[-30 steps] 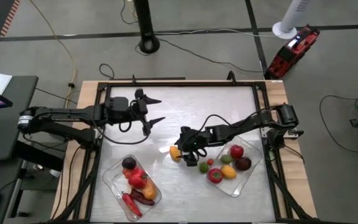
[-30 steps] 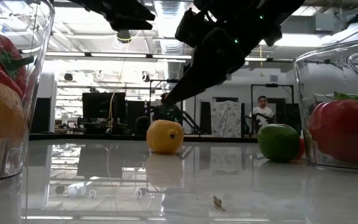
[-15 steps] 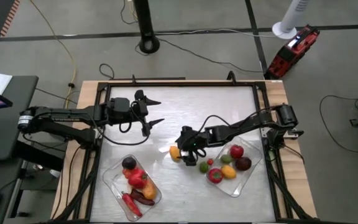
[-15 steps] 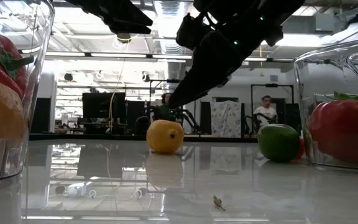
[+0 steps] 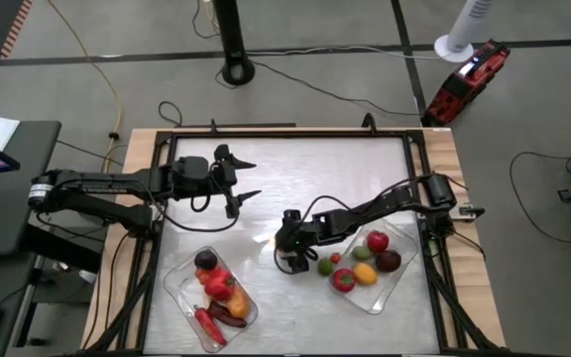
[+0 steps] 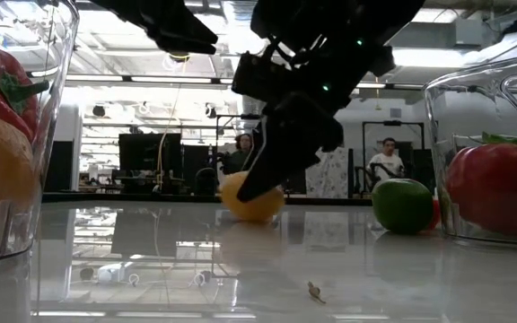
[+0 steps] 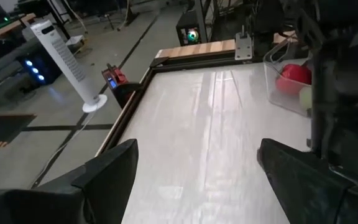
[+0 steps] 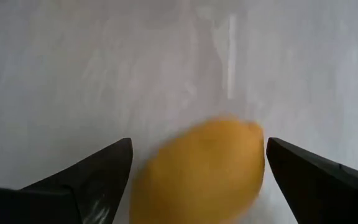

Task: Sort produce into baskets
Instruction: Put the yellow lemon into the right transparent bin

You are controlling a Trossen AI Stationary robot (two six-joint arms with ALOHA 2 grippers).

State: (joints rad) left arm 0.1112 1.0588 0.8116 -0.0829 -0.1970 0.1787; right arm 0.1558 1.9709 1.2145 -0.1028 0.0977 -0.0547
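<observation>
- Right end effector [image 5: 287, 260] hangs low over the middle of the surface [image 5: 305, 169] with its fingers spread wide, nothing pinched yet; in the right wrist view the two dark fingers stand on either side of a yellow lemon-shaped fruit [image 8: 197, 168] that lies between them.
- From the low view the same fruit [image 6: 251, 199] rests on the surface, partly hidden behind the lowered end effector; whether a finger touches it I cannot tell.
- Left end effector [image 5: 242, 178] waits higher up on the left side of the surface, fingers spread and empty, well apart from all the produce.
- Left basket [image 5: 177, 282] near the front left holds a dark purple piece, red pieces and a chilli; right basket [image 5: 401, 273] at the front right holds red, yellow, green and dark pieces.
- A green lime [image 5: 324, 267] and a small red piece [image 5: 335, 258] lie loose on the surface just beside the right basket.
- Step in hand, as I judge it: picking up the yellow fruit, with most of the sorting done and about three pieces still loose.
- Next move calls for pressing the fingers onto the rounded fruit squarely so that it does not roll or squirt out, then lifting it clear and carrying it to a basket.
</observation>
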